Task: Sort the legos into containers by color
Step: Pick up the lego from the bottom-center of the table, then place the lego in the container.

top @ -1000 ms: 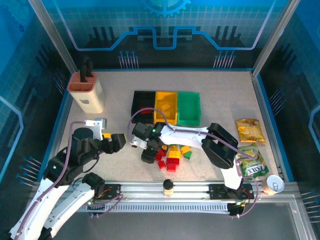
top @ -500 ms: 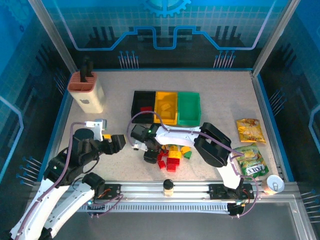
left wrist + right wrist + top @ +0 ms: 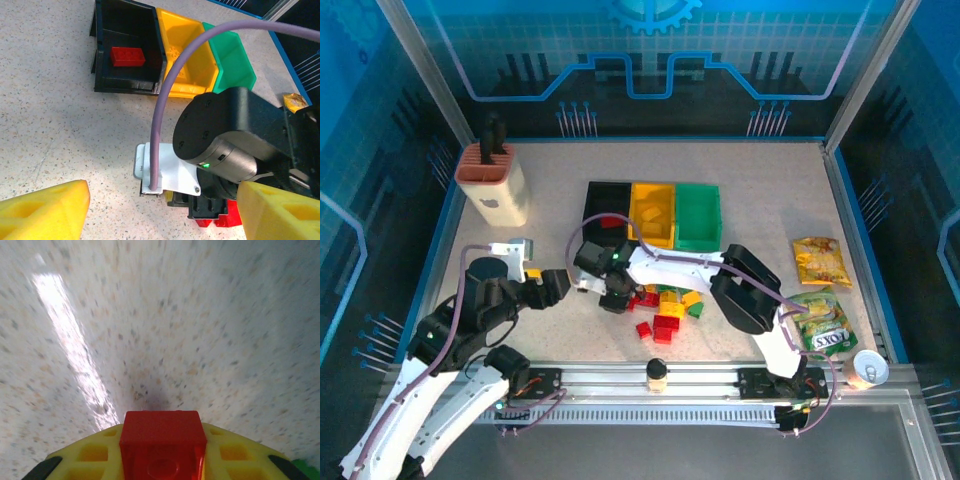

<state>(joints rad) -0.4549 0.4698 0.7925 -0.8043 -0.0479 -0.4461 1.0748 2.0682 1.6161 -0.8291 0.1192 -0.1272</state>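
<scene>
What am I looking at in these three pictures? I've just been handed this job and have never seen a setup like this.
You see two robot arms bolted at the near edge of a table, each ending in a two-finger gripper. The wide picture comes from a fixed camera above and behind the arms. The other two come from a small camera on each wrist.

On the table a black bin, a yellow bin and a green bin stand in a row. A pile of legos lies on the arms' side of them. One red brick lies in the black bin. A knife block, snack bags and a can stand off to the sides.

The left gripper is open; its yellow fingers frame its wrist view. The right gripper, at the pile, is shut on a red lego.
</scene>
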